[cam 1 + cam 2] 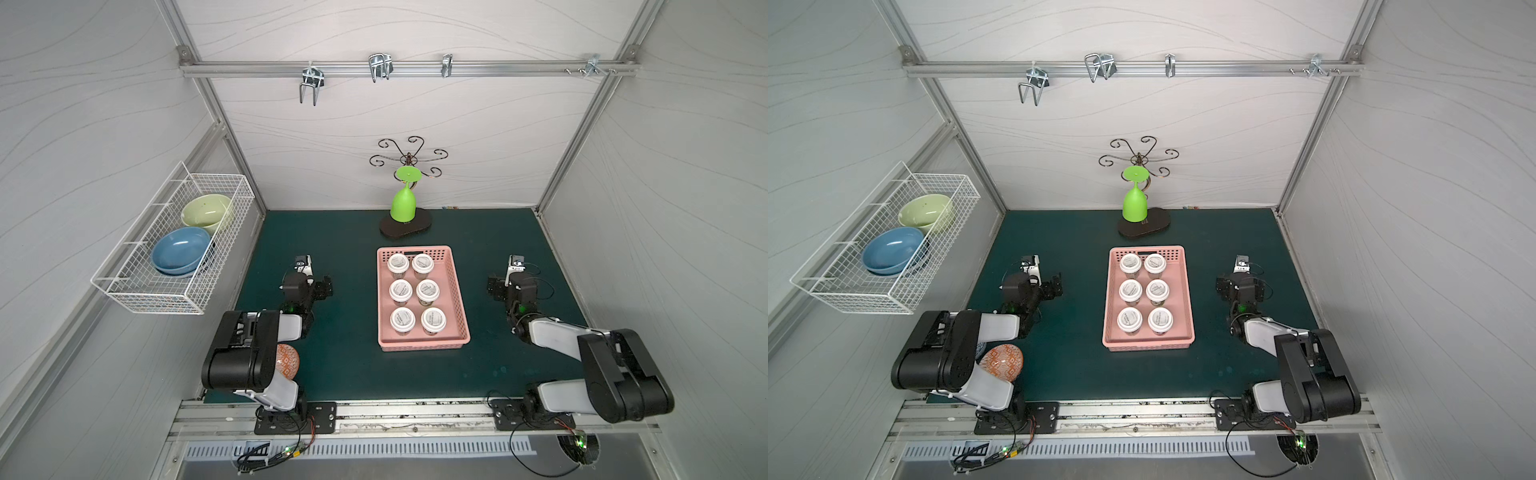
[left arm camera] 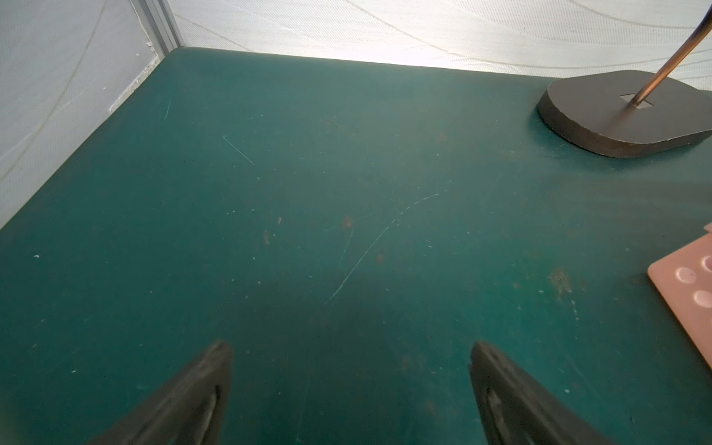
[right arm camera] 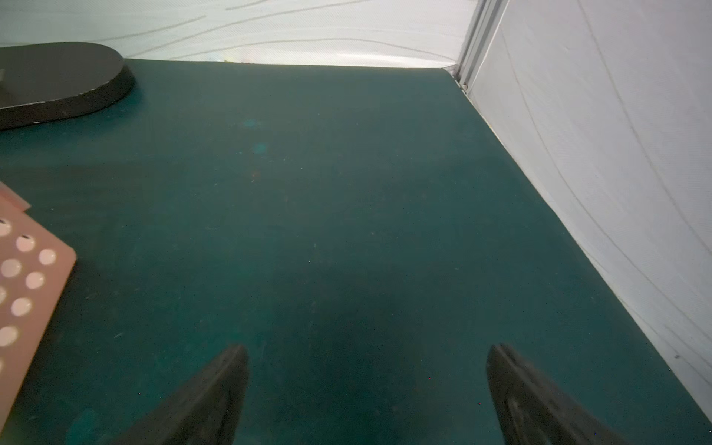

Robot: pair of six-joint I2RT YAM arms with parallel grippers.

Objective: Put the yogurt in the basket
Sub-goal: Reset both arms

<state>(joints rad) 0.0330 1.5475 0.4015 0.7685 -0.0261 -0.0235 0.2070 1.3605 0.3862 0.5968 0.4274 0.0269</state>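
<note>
Basket (image 1: 424,345) holds six yogurt cups (image 1: 401,290) upright | left gripper (image 2: 350,345) spread wide, empty | right gripper (image 3: 368,346) spread wide, empty

Dark green surface (image 1: 340,365), scratched, with small rusty stains. Pink perforated basket (image 1: 424,345) sits mid-surface. Directly behind the basket, just apart: dark oval stand base (image 1: 409,230). Front-left of the basket, well apart: orange patterned bowl (image 1: 288,360), partly hidden.

Right gripper (image 3: 368,350) jaws wide apart above green mat (image 3: 346,173), pink basket (image 3: 40,304) corner nearby
</note>
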